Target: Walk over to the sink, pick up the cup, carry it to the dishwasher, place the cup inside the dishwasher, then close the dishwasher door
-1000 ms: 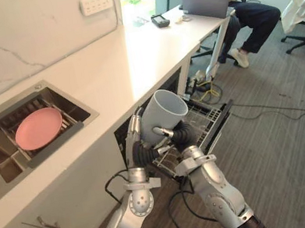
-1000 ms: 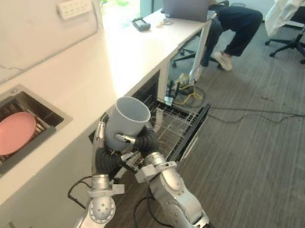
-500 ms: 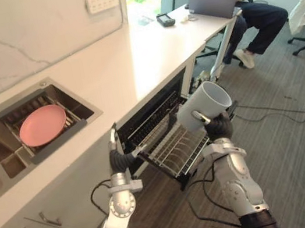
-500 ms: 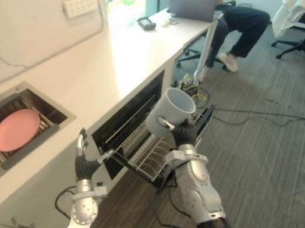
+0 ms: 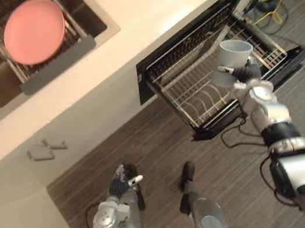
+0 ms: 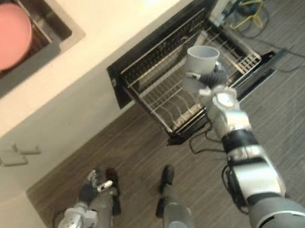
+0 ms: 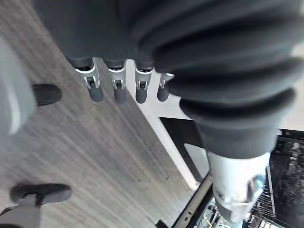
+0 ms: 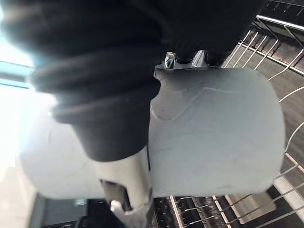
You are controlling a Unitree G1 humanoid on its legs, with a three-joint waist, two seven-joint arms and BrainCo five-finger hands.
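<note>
Okay: cup over the rack, right hand has it

Fingers first. In the right wrist view my right hand's thumb (image 8: pixel 135 183) lies across the near wall of the pale grey ceramic cup (image 8: pixel 213 133). The other fingers hook over its far side, so the right hand (image 5: pixel 248 76) is wrapped round the cup body. That's a full grasp, with nothing loose that I can see.

The cup sits mouth-up, its long axis close to upright with a slight lean. It hangs over the pulled-out silver wire rack (image 5: pixel 193 92) of the black dishwasher (image 5: pixel 148 70), toward the end of the rack away from the sink. I can't tell whether its base touches the wires; from the head cameras it looks just above them.

That's the relation that counts: the rack lies straight below the fingers. So I reckon the next move is a short descent, probably with a tip of the cup so it settles between the wires without catching. The dark dishwasher door (image 5: pixel 289 60) stands upright at the rack's outer end, open.

My left hand (image 5: pixel 122 183) hangs low near the grey wood-look floor (image 5: pixel 147 150), well apart from the dishwasher. Its fingers (image 7: pixel 117 89) are straight and relaxed, holding nothing. The right hand is plainly the nearer one.

Further out, the steel sink (image 5: pixel 94 18) in the white countertop (image 5: pixel 140 10) holds a round pink plate (image 5: pixel 34 29).
</note>
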